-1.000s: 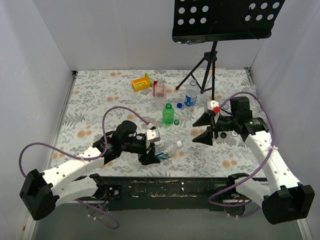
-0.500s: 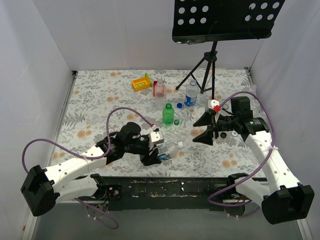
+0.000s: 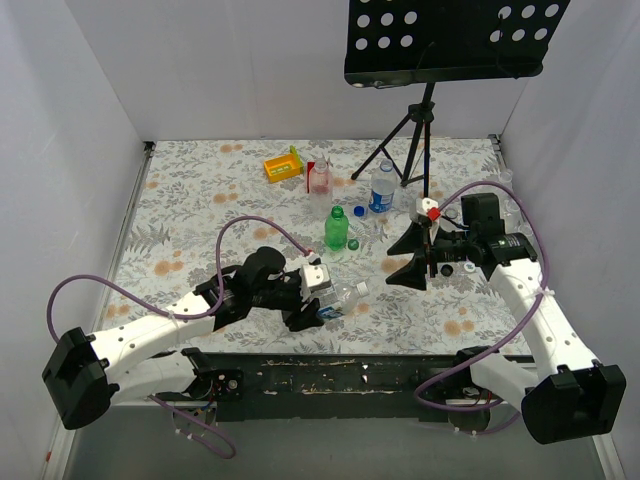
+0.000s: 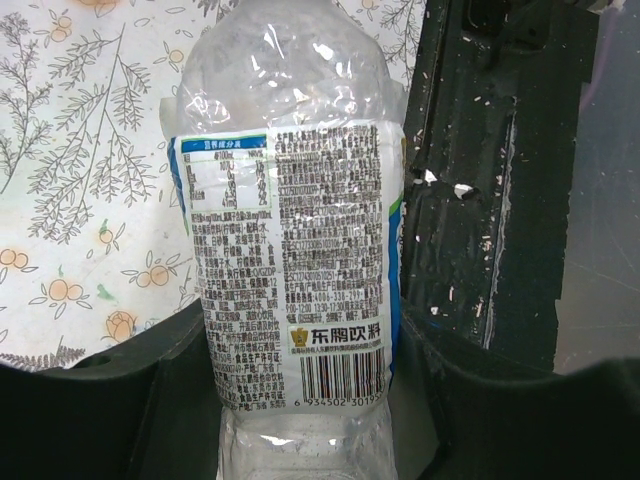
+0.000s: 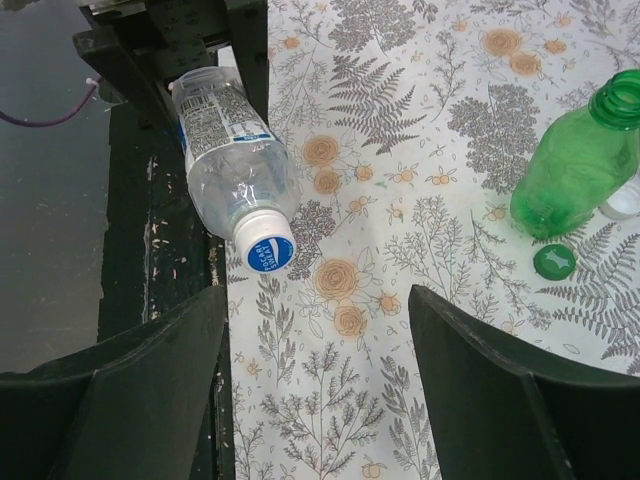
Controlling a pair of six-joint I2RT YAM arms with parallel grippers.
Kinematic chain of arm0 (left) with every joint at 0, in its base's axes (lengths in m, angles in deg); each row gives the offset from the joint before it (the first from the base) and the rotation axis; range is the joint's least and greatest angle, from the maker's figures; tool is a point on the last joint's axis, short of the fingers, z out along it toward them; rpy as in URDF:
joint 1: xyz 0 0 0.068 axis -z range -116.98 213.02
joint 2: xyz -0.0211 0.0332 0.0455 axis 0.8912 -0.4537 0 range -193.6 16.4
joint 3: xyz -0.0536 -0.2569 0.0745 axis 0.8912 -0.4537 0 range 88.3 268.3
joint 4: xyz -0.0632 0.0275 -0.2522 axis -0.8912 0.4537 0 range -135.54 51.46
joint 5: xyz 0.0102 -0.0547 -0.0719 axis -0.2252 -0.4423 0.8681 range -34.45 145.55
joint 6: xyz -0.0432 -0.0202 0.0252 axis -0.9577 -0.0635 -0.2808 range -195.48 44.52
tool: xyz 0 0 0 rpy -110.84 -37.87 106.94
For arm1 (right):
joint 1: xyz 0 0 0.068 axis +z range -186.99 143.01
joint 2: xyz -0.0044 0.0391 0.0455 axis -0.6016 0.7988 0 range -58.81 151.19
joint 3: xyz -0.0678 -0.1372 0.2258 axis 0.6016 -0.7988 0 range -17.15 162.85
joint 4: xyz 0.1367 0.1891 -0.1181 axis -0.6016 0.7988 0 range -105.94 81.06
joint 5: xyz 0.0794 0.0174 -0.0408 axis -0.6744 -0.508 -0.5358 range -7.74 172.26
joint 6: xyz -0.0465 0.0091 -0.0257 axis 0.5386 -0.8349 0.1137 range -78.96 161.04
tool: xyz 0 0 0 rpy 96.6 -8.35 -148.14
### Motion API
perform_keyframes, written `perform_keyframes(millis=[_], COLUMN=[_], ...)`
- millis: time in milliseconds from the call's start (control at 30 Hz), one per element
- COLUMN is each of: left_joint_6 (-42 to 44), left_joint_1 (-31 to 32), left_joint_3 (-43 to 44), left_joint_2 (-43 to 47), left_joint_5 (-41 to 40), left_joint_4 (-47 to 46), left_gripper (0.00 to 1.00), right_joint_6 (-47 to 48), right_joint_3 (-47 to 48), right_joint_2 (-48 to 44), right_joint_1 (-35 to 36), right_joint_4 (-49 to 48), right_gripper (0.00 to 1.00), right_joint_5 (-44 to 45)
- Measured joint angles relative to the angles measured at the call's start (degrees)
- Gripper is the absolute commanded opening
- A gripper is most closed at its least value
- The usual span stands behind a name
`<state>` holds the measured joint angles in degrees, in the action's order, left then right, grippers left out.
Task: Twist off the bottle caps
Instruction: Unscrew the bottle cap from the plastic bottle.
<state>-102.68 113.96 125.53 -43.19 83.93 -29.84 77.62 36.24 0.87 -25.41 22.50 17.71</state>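
My left gripper (image 3: pixel 311 297) is shut on a clear bottle (image 3: pixel 338 298) with a white and blue label, holding it on its side just above the table's near edge. In the left wrist view the bottle (image 4: pixel 290 250) fills the gap between the fingers of the left gripper (image 4: pixel 300 410). Its white cap with a blue top (image 5: pixel 270 248) is still on and points toward my right gripper (image 5: pixel 318 300), which is open and empty a short way off. In the top view the right gripper (image 3: pixel 408 256) hangs right of the bottle's cap (image 3: pixel 360 288).
A green bottle (image 3: pixel 336 228) stands open, with a loose green cap (image 3: pixel 353 244) beside it and a blue cap (image 3: pixel 359 211) behind. A blue-labelled clear bottle (image 3: pixel 381 187), a pinkish bottle (image 3: pixel 319 178), a yellow box (image 3: pixel 283 165) and a tripod (image 3: pixel 410 140) stand further back.
My left arm has shifted a little to the right with the bottle in its grip. The right arm has stayed still.
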Motion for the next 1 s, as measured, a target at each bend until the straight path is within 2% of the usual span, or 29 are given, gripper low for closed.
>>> perform_keyframes(millis=[1000], left_joint_6=[-0.1], left_joint_1=[2.3], left_joint_3=[-1.2], left_joint_2=[0.0], left_joint_5=[-5.4], left_joint_4=[-4.0], left_gripper=[0.0], right_joint_6=[-4.0], right_joint_3=[-0.4], right_joint_2=[2.3], right_joint_1=[-0.7], right_joint_4=[0.5], right_gripper=[0.81], right_joint_5=[-0.3])
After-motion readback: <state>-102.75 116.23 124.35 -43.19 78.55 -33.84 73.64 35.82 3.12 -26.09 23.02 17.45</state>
